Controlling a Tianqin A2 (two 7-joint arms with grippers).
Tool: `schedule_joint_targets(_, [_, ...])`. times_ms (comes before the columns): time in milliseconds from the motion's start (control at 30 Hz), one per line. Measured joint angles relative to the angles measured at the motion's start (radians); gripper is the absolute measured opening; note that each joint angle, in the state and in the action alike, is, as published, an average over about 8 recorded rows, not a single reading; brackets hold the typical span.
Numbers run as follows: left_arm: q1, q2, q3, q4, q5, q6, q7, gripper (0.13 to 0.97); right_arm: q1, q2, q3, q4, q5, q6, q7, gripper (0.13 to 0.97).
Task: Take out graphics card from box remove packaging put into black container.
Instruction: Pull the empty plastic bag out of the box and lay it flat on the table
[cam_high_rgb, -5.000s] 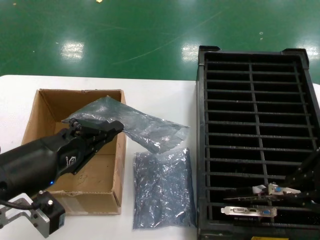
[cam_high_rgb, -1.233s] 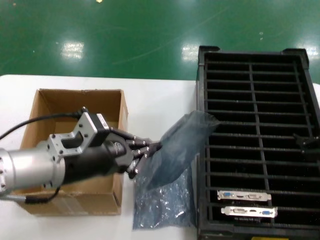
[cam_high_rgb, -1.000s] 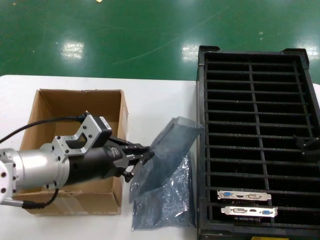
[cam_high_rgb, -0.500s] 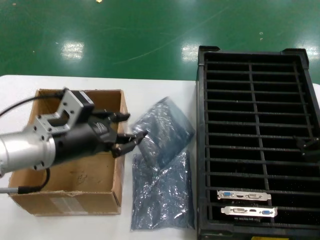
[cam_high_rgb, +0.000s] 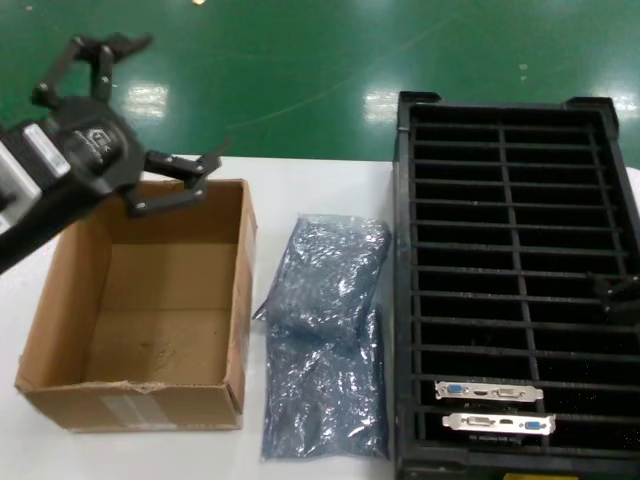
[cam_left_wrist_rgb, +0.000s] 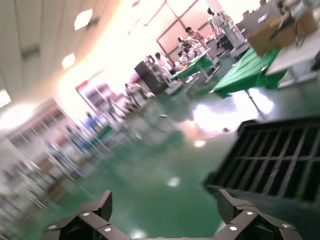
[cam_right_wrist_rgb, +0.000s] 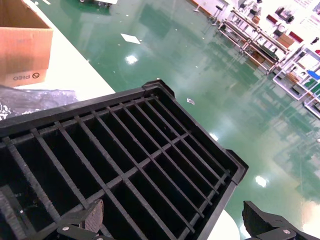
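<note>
The left claw (cam_high_rgb: 140, 120) hangs raised and splayed wide, holding nothing, with the box (cam_high_rgb: 140, 310) just below it.

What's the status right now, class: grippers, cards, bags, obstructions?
Left gripper open, raised above the box. Right gripper open over black container. Two graphics cards slotted; two empty bags on table. Nothing obstructing.

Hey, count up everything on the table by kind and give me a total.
Graphics cards: 2
Plastic bags: 2
Cardboard box: 1
Black crate: 1
Total: 6
</note>
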Motion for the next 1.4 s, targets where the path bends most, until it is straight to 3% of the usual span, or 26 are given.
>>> schedule_joint_targets(100, [0.048, -0.007, -0.039, -0.027, -0.009, -0.042, 0.064, 0.73, -0.004, -0.004, 0.0, -0.001, 0.01, 0.008, -0.008, 0.966])
schedule_joint_targets(200, [0.056, 0.007, -0.042, -0.02, -0.014, -0.05, 0.07, 0.755, -0.014, -0.012, 0.001, -0.004, 0.029, 0.025, -0.023, 0.966])
schedule_joint_targets(267, [0.055, 0.023, -0.037, -0.009, -0.018, -0.052, 0.064, 0.755, -0.022, -0.019, 0.001, -0.007, 0.048, 0.041, -0.039, 0.966])
schedule_joint_targets(533, [0.089, 0.091, -0.047, 0.024, -0.044, -0.086, 0.093, 0.889, -0.065, -0.056, 0.003, -0.019, 0.139, 0.119, -0.112, 0.966])
schedule_joint_targets(833, [0.133, 0.176, -0.062, 0.062, -0.076, -0.128, 0.134, 0.957, -0.116, -0.101, 0.005, -0.035, 0.251, 0.215, -0.201, 0.966])
schedule_joint_targets(1400, [0.218, 0.336, -0.091, 0.134, -0.138, -0.209, 0.211, 0.966, -0.215, -0.187, 0.01, -0.065, 0.463, 0.397, -0.372, 0.966])
